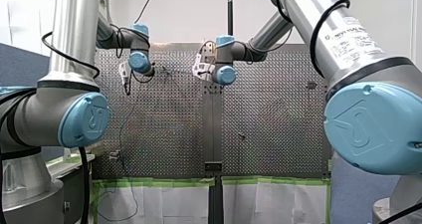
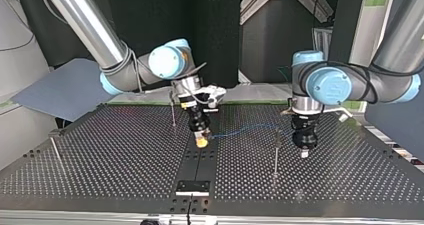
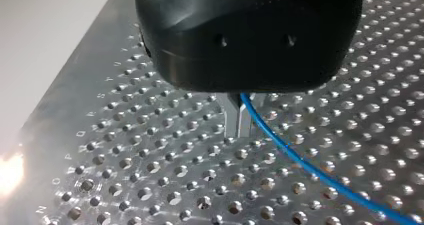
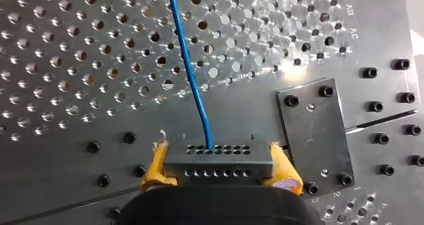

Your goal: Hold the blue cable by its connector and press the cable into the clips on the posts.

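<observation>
The blue cable [image 4: 190,70] comes out of a dark grey connector block [image 4: 215,166]. My right gripper [image 4: 219,155] is shut on that block, one yellow pad [image 4: 156,161] on each side. In the top view my right gripper [image 2: 201,141] stands low over the table's middle. From it the cable [image 2: 250,129] runs across to my left gripper [image 2: 304,153] at that view's right. In the left wrist view the metal fingers [image 3: 231,116] of my left gripper [image 3: 238,133] are shut on the cable [image 3: 300,162], just above the perforated plate.
A thin post [image 2: 276,152] stands beside my left gripper, under the cable's run. Another post [image 2: 172,111] is behind my right gripper and a third [image 2: 55,150] at the top view's far left. A black bolted plate [image 4: 312,130] lies beside the connector.
</observation>
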Controlling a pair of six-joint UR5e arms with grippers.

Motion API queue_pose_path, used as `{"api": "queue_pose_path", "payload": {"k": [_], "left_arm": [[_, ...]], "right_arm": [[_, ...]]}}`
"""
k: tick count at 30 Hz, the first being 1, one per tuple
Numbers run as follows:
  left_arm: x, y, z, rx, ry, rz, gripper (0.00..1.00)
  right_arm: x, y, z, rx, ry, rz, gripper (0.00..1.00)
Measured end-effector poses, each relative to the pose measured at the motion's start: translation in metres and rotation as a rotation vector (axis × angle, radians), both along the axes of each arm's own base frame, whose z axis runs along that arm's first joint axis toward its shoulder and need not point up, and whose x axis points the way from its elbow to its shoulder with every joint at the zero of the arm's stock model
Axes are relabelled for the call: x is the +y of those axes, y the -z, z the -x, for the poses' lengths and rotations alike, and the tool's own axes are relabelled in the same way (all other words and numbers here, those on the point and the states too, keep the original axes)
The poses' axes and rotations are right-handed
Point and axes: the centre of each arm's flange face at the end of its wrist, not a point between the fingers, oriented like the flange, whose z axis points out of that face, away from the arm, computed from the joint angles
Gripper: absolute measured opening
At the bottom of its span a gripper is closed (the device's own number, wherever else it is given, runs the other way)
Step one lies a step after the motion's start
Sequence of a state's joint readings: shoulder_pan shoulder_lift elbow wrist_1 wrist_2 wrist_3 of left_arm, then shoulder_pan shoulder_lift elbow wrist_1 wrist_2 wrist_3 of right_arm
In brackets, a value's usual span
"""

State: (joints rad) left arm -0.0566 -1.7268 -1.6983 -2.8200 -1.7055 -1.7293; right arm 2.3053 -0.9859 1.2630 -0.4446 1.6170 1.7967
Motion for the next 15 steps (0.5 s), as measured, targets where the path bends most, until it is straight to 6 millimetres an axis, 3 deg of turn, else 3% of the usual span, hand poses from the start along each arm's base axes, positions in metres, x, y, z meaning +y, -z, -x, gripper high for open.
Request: {"api": "queue_pose_path", "payload": {"k": [5,15], "left_arm": [[0.000,-0.002,-0.014,0.016,0.022,0.010,0.00],[0.021,0.009,-0.029,0.047,0.008,0.027,0.00]], "right_arm": [[-0.012,-0.001,0.002,-0.006,0.006,0.005,0.00],[-0.038,0.008,0.003,-0.009,0.029,0.004,0.00]]}}
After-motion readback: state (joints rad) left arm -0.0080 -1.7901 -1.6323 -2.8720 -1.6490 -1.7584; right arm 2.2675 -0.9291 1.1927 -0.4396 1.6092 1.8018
